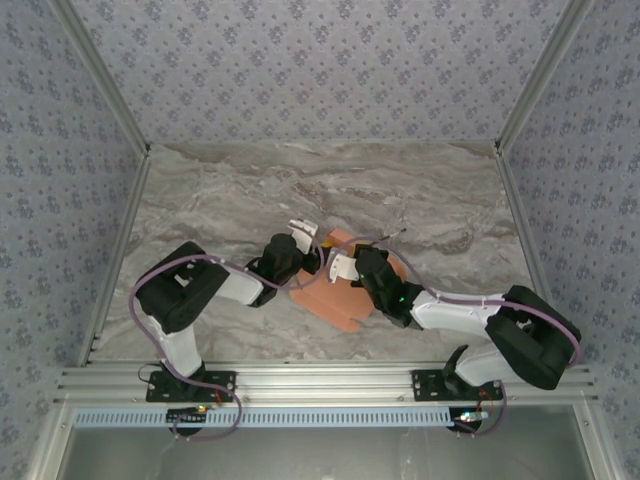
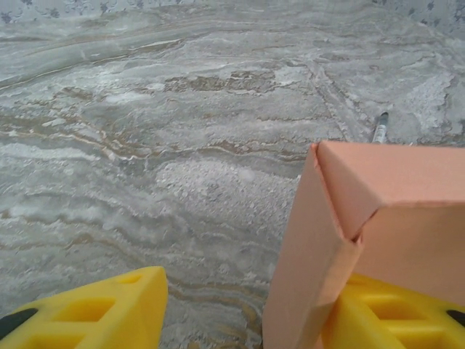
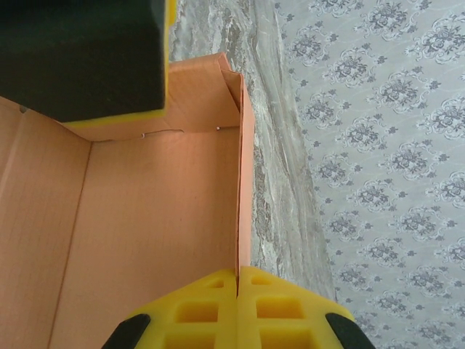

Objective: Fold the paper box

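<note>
Two upright walls of the paper box [image 1: 340, 295] meet at a corner, mid-table [image 1: 250, 190], between the arms. One wall is pinched edge-on by the right gripper [image 3: 238, 280], clenched on card. The left gripper [image 2: 243, 294] is spread, nothing clasped — the corner stands off-centre, against its right-hand finger [image 2: 392, 313].

paper box [image 1: 336, 297] on table [image 1: 220, 200], ctr, nearer front edge than back

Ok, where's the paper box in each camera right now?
Top external: paper box just below picture centre.
Left wrist: paper box lower right, one wall standing up.
Right wrist: paper box left and centre, down to the bottom edge.
Shared landmark: marble tabletop.
</note>
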